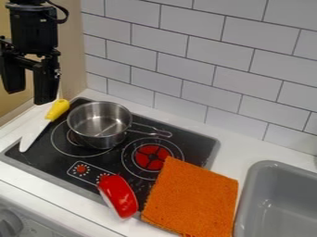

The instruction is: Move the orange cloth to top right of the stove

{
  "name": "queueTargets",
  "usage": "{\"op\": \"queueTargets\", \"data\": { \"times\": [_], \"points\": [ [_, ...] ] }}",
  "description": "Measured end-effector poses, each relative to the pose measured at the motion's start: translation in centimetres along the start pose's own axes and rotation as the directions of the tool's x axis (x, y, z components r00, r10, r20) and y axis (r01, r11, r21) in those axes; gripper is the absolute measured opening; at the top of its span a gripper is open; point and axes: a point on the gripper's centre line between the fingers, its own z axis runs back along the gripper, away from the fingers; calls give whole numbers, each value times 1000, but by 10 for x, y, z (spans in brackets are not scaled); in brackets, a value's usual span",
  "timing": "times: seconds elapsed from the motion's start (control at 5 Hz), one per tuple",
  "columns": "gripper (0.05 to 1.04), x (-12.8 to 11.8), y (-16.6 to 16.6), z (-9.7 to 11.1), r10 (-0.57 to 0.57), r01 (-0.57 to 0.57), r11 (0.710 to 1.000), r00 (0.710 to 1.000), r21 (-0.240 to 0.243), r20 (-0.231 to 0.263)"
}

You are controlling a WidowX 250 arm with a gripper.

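Camera view, left to right: the black claw [29, 96] hung at the upper left, over the wall side of the scene, its two fingers apart with nothing between them. Below it, a knife [38, 127] with a yellow handle lay across the left edge of the black stove [197, 147]. A steel pot [99, 124] sat on the back left of the stove, its handle pointing right. Toward the front, a red bowl [117, 192], or something like one, leaned on its side. Just right of it, the orange cloth [192, 199] lay spread out, partly over the stove's front right corner and partly on the white bench [226, 159]. The grey sink [263, 185] was at the far right.

The cloth looked light, soft and slightly rough, so it was unlikely to slip or break, but likely to sag and fold. A pinch near its upper corner, on the stove, seemed the best hold, leaving the rest to trail.
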Motion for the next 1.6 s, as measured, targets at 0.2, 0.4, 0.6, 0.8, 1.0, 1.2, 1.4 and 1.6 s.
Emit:
{"op": "queueTargets", "data": {
  "times": [0.2,0.4,0.6,0.8,1.0,1.2,1.4,1.6],
  "points": [
    [999,-6,-8,-13,-1,0,1000,999,-27,-46],
    [999,-3,-39,-9,-10,10,1000,1000,12,-25],
    [999,-1,-84,0,-117,116,992,993,51,13],
    [999,11,-126,-5,-154,149,982,987,114,36],
    [999,26,-160,-32,-163,160,974,987,163,3],
    [999,36,-186,-56,-187,184,972,982,146,11],
    [999,51,-201,-89,-178,176,976,984,129,3],
    [999,61,-204,-96,-163,158,980,986,122,31]
  ]
}}
